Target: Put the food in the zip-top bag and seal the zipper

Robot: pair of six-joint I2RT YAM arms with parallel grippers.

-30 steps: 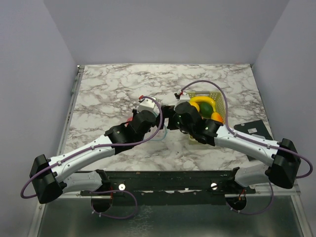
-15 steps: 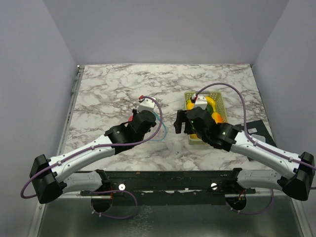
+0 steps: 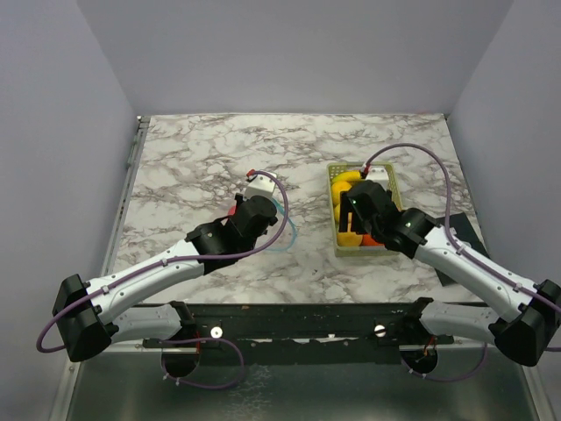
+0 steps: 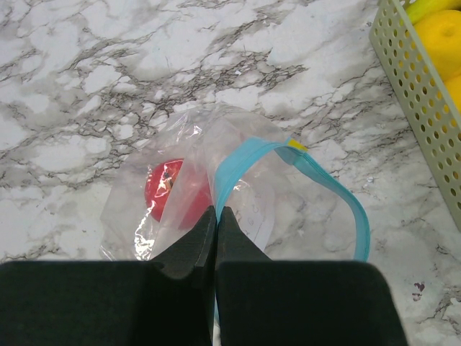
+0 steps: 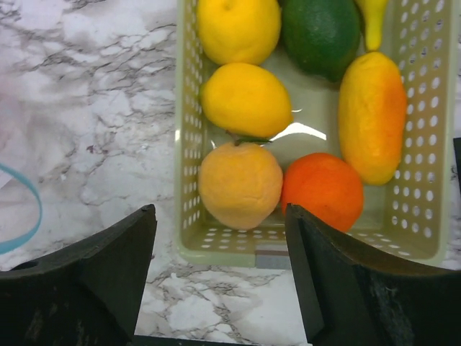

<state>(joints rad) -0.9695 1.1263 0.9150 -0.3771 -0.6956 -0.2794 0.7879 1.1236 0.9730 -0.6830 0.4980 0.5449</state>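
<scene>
The clear zip-top bag (image 4: 191,140) lies on the marble with a red apple (image 4: 171,193) inside it. Its light blue zipper (image 4: 333,193) curves open to the right. My left gripper (image 4: 216,210) is shut on the bag's mouth edge, where the blue strip runs between the jaws. My right gripper (image 5: 220,213) hangs open over the near end of the pale green basket (image 5: 288,249), touching nothing. Below it lie a pale orange round fruit (image 5: 240,184) and an orange (image 5: 322,191). Behind them are two lemons (image 5: 245,99), a dark green piece (image 5: 320,32) and a long yellow-orange fruit (image 5: 372,115).
In the top view the basket (image 3: 392,180) stands right of the bag's blue loop (image 3: 289,235), a hand's width apart. A flat black object (image 3: 463,232) lies at the table's right edge. Grey walls enclose the marble top on three sides.
My right arm has swung right, from beside the bag's mouth to above the basket, and its jaws have narrowed a little. The left gripper has kept its hold on the bag.
</scene>
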